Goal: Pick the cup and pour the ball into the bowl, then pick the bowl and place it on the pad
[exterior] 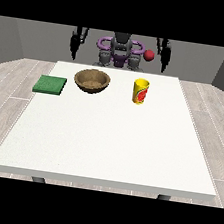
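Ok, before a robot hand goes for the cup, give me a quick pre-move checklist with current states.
1. Cup upright on table: ok.
2. Ball inside cup: no; a red ball shows above the table's far edge.
3. Bowl upright, apart from cup: ok.
4. Pad bare, flat at view's left: ok.
5. Both robot hands, view's left and right, hanging behind table, holding nothing: ok.
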Motion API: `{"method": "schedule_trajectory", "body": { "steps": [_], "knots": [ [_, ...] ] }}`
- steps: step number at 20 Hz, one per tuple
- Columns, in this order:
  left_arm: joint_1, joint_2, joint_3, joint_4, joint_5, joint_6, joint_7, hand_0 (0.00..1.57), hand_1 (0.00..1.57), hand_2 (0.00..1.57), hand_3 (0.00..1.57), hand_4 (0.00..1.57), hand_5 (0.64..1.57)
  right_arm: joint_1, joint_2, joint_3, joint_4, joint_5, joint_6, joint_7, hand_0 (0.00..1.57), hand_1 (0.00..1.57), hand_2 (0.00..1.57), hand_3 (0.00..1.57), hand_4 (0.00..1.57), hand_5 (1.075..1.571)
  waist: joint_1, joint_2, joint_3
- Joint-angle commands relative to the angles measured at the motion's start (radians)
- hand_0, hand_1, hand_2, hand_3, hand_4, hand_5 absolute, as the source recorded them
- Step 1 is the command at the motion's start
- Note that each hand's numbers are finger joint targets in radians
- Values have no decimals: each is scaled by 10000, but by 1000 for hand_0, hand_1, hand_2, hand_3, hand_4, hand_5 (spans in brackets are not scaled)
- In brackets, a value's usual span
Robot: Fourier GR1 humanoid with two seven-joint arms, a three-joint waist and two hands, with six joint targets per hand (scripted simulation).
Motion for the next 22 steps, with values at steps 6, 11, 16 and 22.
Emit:
{"method": "schedule_trajectory", "body": {
  "steps": [6,11,16,22],
  "knots": [
    [-159,347,187,-1058,187,-3,1071,0,0,0,0,664,1566,-25,-467,-169,-1005,-115,84,1084,0,0,0,0,875,1533,-26,-2811,25],
    [521,-905,-355,-2033,1087,1207,3731,0,0,0,0,635,1564,981,812,426,-2559,-1017,-785,4195,0,0,0,0,860,1532,-651,-4343,48],
    [-798,-860,-209,-2688,435,1962,4161,0,0,0,0,581,1560,495,411,431,-4684,-1307,-787,5480,0,0,0,0,789,1548,-1059,-3043,50],
    [-2637,-739,94,-1931,177,1982,2892,0,0,0,0,609,1555,-760,225,-513,-3783,-1424,-631,3497,0,0,0,0,716,1540,-804,-477,54]
  ]
}}
